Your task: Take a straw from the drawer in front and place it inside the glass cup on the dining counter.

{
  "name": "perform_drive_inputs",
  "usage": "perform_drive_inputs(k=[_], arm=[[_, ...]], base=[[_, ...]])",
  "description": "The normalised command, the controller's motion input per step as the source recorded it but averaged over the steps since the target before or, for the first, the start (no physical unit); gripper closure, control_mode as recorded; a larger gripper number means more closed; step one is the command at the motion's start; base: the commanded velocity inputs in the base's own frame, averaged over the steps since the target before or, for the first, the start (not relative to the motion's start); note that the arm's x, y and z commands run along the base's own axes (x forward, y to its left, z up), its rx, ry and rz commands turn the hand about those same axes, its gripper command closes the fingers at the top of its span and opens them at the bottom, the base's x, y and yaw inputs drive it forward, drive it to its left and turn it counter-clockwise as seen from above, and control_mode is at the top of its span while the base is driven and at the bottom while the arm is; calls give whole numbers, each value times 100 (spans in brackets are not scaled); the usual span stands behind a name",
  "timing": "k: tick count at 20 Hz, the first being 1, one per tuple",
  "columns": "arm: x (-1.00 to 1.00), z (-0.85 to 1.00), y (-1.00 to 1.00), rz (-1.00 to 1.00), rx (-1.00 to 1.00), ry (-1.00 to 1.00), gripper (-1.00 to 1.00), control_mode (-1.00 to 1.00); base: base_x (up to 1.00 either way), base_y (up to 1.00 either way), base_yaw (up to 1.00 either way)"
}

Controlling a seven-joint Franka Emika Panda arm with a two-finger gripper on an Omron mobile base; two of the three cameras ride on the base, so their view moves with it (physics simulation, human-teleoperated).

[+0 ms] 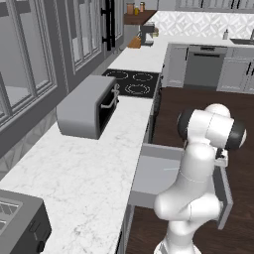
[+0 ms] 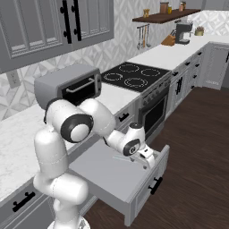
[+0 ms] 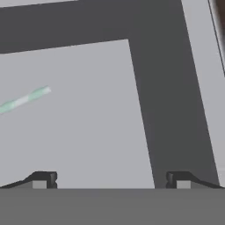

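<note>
Currently fingers (image 3: 110,180) spread wide, empty, hovering inside open drawer (image 2: 112,172). Straw (image 3: 26,99) lies flat on drawer floor at ten o'clock of hand view, well apart from fingers. Risks: closing off-target, thin straw slipping between pads, fingers scraping drawer wall at corner.

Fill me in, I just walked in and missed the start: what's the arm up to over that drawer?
The white arm is reaching down into the pulled-out drawer below the marble worktop. Its gripper hangs over the drawer's grey floor with the jaws wide open and nothing in them. The straw lies flat on that floor, off to one side of the gripper in the hand view, not yet picked up.
</note>
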Motion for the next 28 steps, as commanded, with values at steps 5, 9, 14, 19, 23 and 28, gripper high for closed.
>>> perform_drive_inputs(k=[5,9,14,19,23,28], arm=[[-2,71,96,21,0,-1,-100,-100],[6,11,77,30,-2,0,-100,-100],[23,0,39,13,-1,1,-100,-100],[34,-4,9,-9,0,1,-100,-100],[25,-22,0,-26,0,1,-100,-100],[1,-35,-10,-36,1,0,-100,-100]], base=[[0,0,0],[0,0,0],[0,0,0],[0,0,0],[0,0,0],[0,0,0]])
